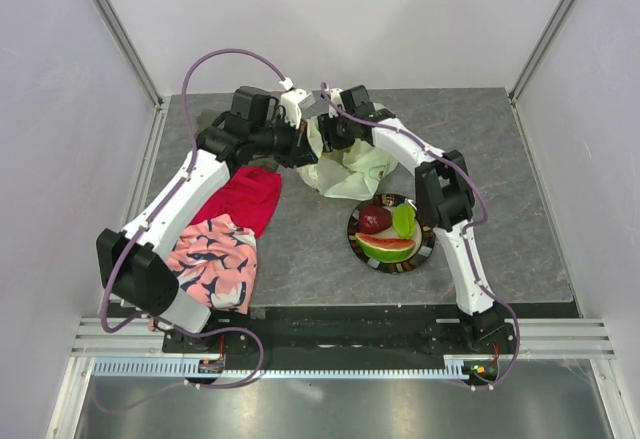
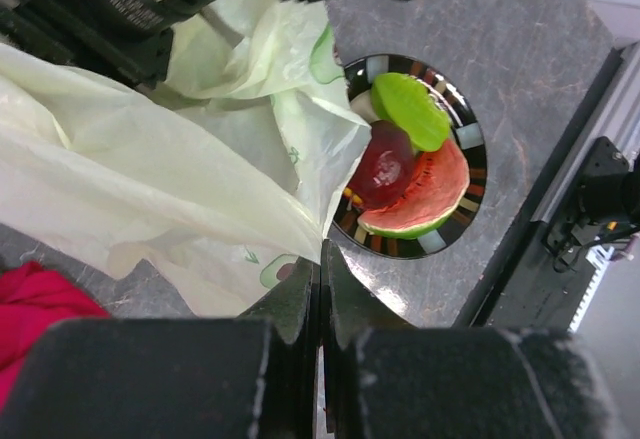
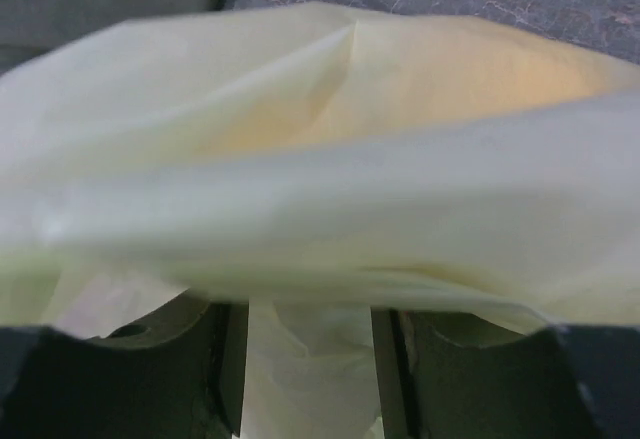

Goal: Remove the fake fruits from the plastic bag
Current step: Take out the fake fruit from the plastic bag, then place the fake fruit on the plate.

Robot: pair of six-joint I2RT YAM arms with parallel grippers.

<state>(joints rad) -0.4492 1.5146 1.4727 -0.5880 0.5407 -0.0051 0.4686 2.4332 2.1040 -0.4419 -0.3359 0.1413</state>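
The pale-green plastic bag [image 1: 348, 167] hangs crumpled between my two grippers at the back middle of the table. My left gripper [image 1: 300, 141] is shut on the bag's edge [image 2: 322, 251]; the bag [image 2: 150, 179] spreads to its right. My right gripper [image 1: 335, 131] is at the bag's top. In the right wrist view its gripper [image 3: 310, 349] has the jaws apart with bag film [image 3: 320, 159] between and over them; a yellowish tint shows through. The dark red apple [image 1: 375, 221], green piece [image 1: 404, 218] and watermelon slice [image 1: 386, 248] lie on the plate [image 1: 360, 249]. Other fruits are hidden.
A red cloth [image 1: 248, 199] and a pink patterned cloth [image 1: 213, 262] lie under the left arm. The plate [image 2: 470, 139] with the apple [image 2: 385, 167], green piece [image 2: 412, 111] and watermelon slice [image 2: 420, 201] sits just in front of the bag. White walls enclose the table.
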